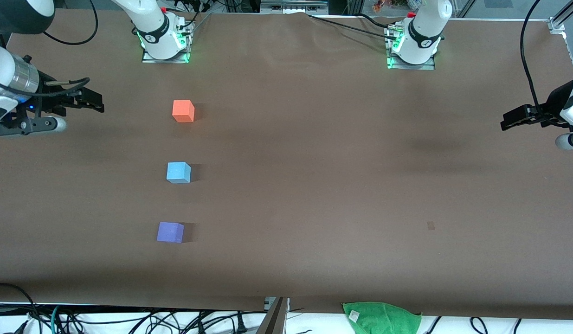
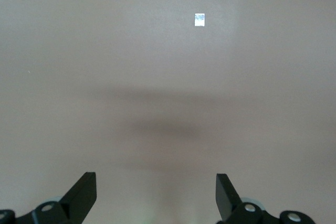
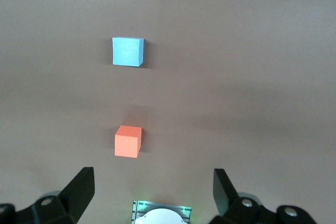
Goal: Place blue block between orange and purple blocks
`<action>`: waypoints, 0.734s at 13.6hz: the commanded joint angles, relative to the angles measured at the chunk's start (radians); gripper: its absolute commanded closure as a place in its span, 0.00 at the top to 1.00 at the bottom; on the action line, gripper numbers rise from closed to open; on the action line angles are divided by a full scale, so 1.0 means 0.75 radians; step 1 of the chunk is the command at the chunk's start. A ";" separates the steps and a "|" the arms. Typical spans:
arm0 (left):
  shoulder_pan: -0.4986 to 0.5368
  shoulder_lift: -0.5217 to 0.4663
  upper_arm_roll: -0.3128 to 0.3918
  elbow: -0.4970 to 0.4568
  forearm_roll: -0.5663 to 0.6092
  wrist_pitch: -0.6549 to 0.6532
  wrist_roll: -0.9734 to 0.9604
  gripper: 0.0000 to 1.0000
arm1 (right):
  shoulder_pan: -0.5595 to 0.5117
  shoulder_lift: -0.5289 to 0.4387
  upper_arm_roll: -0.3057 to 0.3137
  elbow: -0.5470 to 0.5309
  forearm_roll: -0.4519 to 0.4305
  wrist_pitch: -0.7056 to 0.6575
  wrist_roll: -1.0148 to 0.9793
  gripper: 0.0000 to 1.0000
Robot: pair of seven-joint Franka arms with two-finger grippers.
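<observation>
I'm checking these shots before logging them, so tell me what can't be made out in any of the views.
- Purple block: shows only in the front view; the right wrist view's frame cuts it off, showing just the blue block and orange block.
- Left wrist view: no blocks, only bare table.
- Small pale patch: too small to identify.
- Green cloth: cut by the front view's lower edge.

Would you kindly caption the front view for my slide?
Blue block sits between orange block and purple block; the left arm waits while the right arm moves.
</observation>
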 commanded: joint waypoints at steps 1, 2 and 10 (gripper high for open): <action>0.006 -0.026 -0.001 -0.014 -0.012 0.004 0.019 1.00 | -0.058 -0.122 0.032 -0.052 -0.018 0.019 0.004 1.00; 0.008 -0.028 -0.001 -0.014 -0.012 0.004 0.019 1.00 | -0.062 -0.145 0.032 -0.066 -0.014 0.005 0.002 1.00; 0.006 -0.026 -0.001 -0.001 -0.055 0.021 0.011 1.00 | -0.068 -0.149 0.085 -0.081 -0.026 -0.007 0.012 1.00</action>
